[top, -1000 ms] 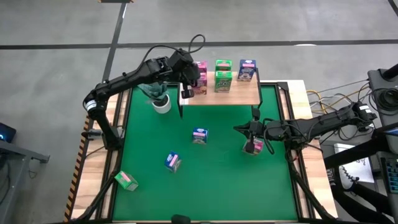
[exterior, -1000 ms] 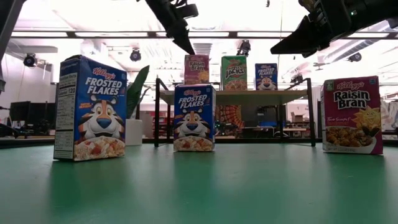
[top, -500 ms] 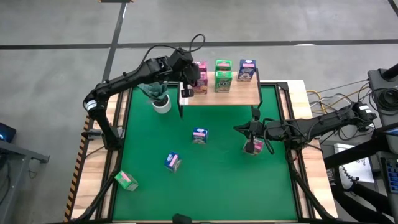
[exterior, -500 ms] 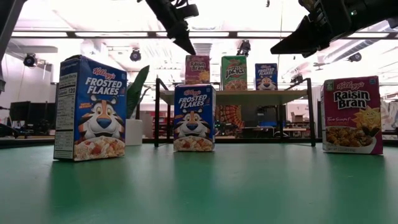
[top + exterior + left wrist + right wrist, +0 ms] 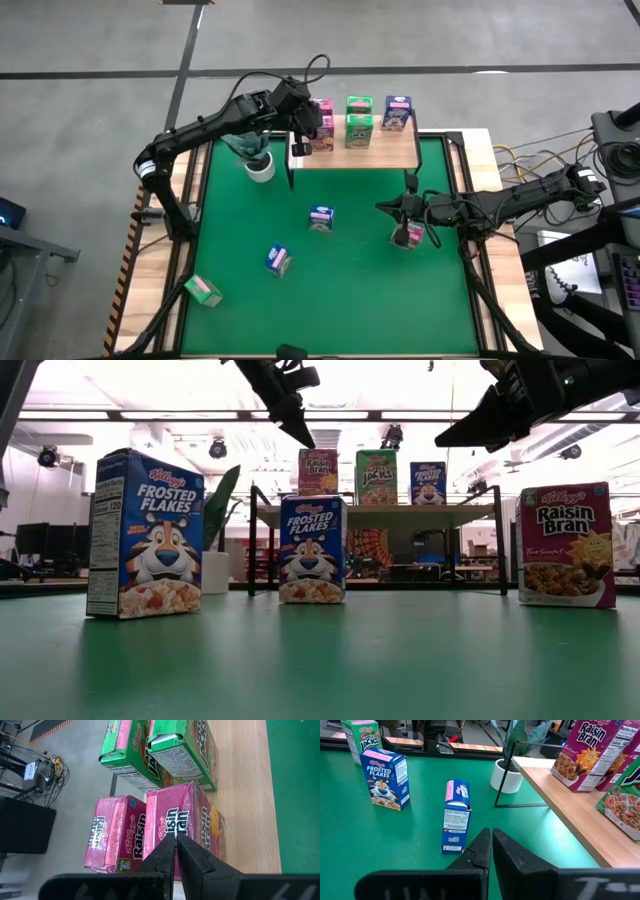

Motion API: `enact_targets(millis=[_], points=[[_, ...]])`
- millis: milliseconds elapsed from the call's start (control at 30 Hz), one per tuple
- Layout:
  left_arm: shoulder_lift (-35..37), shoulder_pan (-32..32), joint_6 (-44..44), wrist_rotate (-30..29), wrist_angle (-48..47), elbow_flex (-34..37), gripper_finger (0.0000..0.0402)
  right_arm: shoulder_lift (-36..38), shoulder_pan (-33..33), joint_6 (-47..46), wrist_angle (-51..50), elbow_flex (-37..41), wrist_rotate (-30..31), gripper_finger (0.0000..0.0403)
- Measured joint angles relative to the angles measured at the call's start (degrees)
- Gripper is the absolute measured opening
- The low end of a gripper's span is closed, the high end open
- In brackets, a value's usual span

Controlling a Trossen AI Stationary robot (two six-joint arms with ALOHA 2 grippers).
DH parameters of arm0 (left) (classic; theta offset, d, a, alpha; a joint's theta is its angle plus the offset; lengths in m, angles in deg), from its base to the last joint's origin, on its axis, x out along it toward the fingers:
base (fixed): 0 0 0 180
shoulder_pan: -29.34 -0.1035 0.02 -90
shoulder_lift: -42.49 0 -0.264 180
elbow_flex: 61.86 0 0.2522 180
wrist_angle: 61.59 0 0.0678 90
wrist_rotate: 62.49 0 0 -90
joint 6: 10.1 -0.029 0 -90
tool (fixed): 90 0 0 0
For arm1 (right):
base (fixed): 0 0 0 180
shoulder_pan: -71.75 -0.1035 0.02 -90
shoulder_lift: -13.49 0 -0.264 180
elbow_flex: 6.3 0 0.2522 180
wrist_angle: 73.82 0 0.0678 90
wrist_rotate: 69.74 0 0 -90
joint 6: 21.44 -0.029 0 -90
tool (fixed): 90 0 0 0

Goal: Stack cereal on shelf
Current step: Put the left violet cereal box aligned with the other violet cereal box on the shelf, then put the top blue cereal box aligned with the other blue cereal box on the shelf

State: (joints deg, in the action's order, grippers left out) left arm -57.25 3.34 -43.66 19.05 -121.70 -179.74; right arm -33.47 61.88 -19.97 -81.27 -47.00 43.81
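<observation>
High view: the shelf (image 5: 385, 152) sits at upper centre of the frame and carries 5 cereal boxes (image 5: 358, 130). The left gripper (image 5: 306, 126) hovers at the shelf's left end over the pink boxes, fingers pressed together, holding nothing. The right gripper (image 5: 385, 208) is at centre right, also closed and empty, above a pink box (image 5: 407, 237) on the green mat (image 5: 350, 290). 3 more boxes stand at lower left.

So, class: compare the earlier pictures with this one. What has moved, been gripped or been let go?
Nothing visibly changed. The left gripper stays shut over the shelf, the right gripper shut above the mat, and every cereal box sits where it was.
</observation>
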Motion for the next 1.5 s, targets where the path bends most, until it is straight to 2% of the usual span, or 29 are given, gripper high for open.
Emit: enact_targets(millis=[700,800,967,1100,1500], points=[[2.9,0.5,2.3,0.0,-0.9,-0.1,0.0001,0.0,0.0,-0.4,0.0,0.0,0.0,0.0009],[4.5,1.9,4.2,0.2,-1.2,-0.1,0.0001,0.0,0.0,-0.4,0.0,0.0,0.0,0.0009],[7.3,5.7,8.1,4.0,-1.3,0.9,0.0,0.0,0.0,-1.0,0.0,0.0,0.0,0.0009],[11.0,10.1,10.4,4.6,2.3,6.2,0.0,0.0,0.0,-1.4,0.0,0.0,0.0,0.0009],[25.4,23.3,22.1,4.5,23.5,31.7,0.0,-0.3,0.0,-4.5,-0.1,-2.6,0.0,0.0009]])
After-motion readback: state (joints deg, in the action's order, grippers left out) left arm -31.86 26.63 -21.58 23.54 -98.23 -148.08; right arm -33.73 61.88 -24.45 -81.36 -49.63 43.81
